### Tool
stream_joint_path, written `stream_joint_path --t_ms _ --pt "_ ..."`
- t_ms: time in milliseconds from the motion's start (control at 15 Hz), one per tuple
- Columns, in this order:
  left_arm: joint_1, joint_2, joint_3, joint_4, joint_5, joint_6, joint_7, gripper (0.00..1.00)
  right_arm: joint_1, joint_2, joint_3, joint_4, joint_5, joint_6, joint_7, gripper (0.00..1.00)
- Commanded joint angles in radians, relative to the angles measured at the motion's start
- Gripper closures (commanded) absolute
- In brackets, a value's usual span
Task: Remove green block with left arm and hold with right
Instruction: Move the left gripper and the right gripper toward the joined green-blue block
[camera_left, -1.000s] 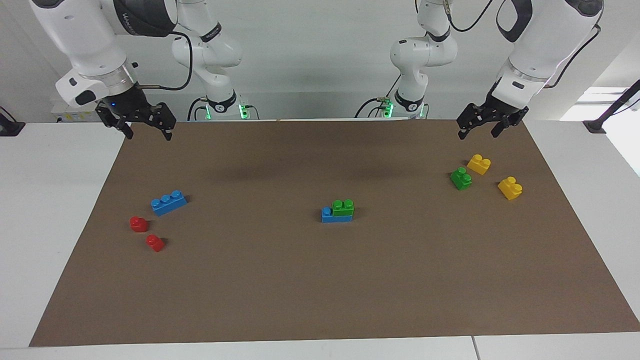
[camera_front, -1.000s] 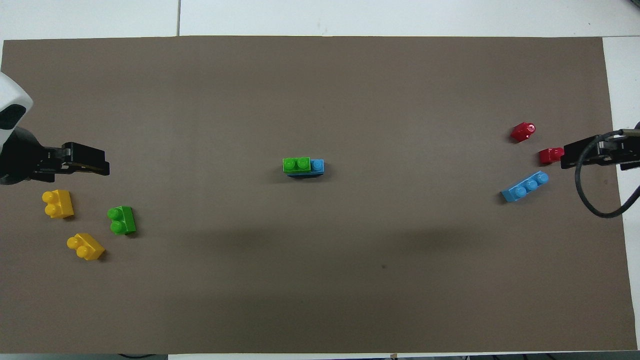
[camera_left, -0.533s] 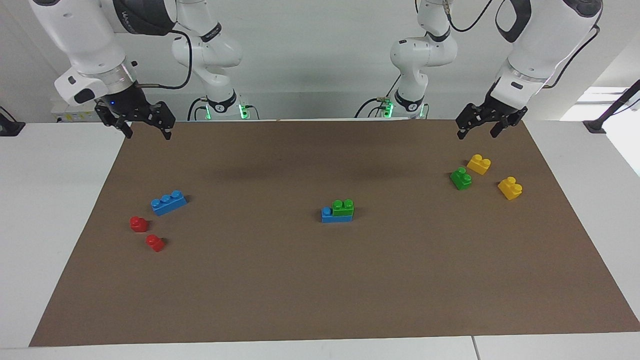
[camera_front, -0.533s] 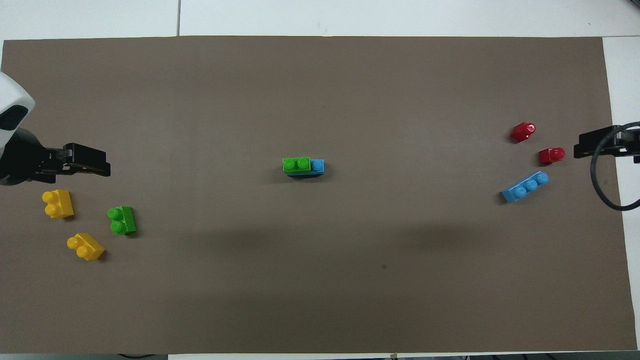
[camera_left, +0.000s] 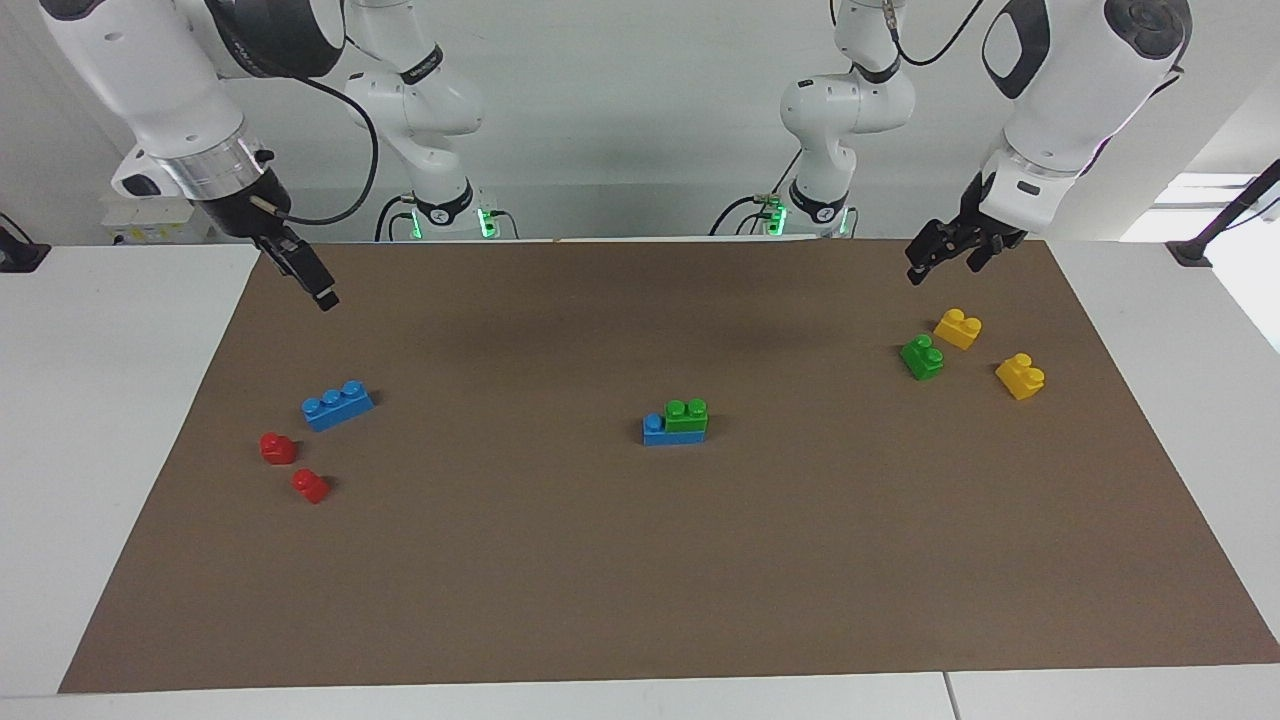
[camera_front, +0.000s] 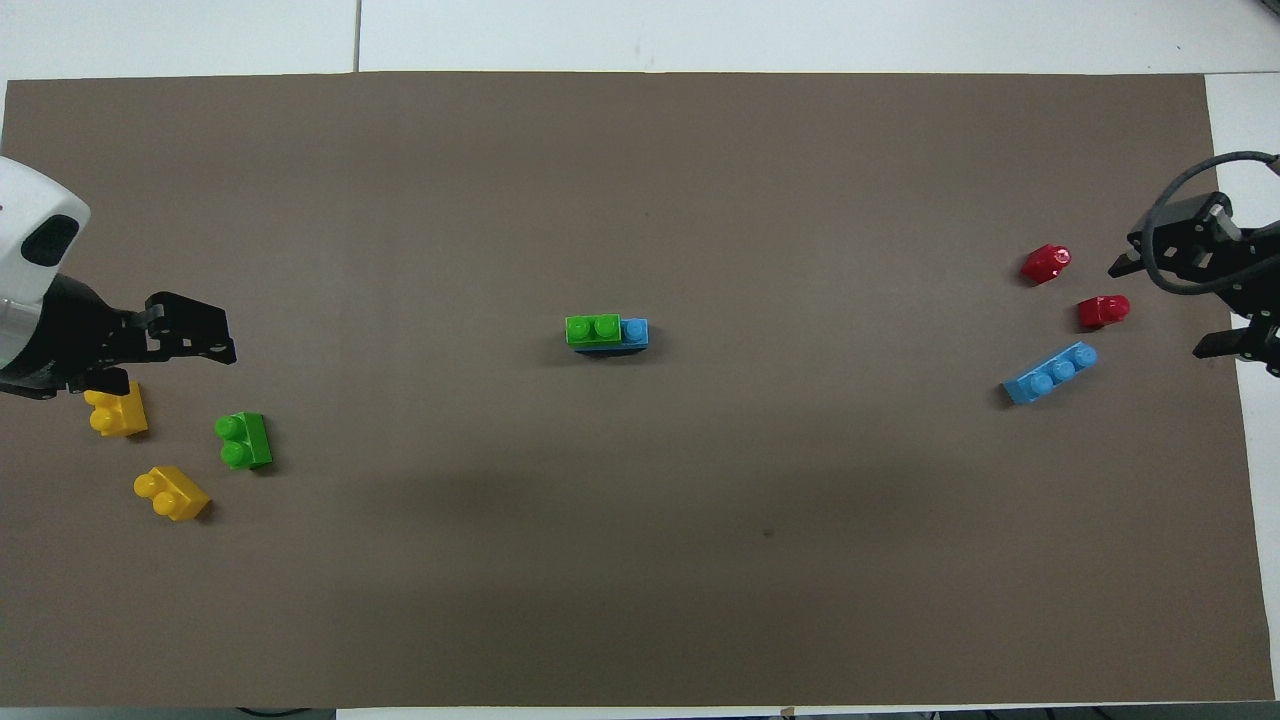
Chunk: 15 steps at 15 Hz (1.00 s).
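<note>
The right gripper (camera_left: 300, 268) hangs wide open over the mat's (camera_left: 640, 580) corner. Mid-mat, the green block (camera_left: 686, 415) sits atop a blue brick (camera_left: 655, 431). The left gripper (camera_left: 945, 250), open, might grab the darker green brick (camera_left: 922, 356) instead.

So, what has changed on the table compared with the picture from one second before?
Only the grippers moved. The right gripper turned at the wrist above its corner of the brown mat. The left gripper also turned a little. Both are open and empty. The green block still sits on the blue brick, and no other brick shifted.
</note>
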<state>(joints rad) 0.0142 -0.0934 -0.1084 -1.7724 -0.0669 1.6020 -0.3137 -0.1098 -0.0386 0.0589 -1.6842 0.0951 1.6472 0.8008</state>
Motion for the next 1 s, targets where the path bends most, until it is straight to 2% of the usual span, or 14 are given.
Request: stream_joint_path --t_ms 0,133,333,600,933 --pt "-0.031 -0.052 0.001 -0.064 0.012 0.006 -0.122 0.0 0.018 0.011 0.006 -0.022 0.041 0.019 0.214 0.01" --pt "-0.046 -0.066 0.001 -0.09 0.006 0.012 -0.22 0.0 0.018 0.032 0.004 -0.022 0.116 0.02 0.308 0.01" --pt "-0.095 -0.088 -0.001 -0.137 0.004 0.076 -0.42 0.0 0.047 0.089 0.009 -0.022 0.146 0.052 0.365 0.01" --pt "-0.178 -0.109 -0.001 -0.196 0.001 0.153 -0.753 0.0 0.077 0.173 0.013 -0.022 0.319 0.146 0.555 0.01" --pt "-0.29 -0.108 -0.001 -0.245 -0.001 0.235 -1.097 0.0 0.199 0.224 0.013 -0.057 0.406 0.287 0.774 0.01"
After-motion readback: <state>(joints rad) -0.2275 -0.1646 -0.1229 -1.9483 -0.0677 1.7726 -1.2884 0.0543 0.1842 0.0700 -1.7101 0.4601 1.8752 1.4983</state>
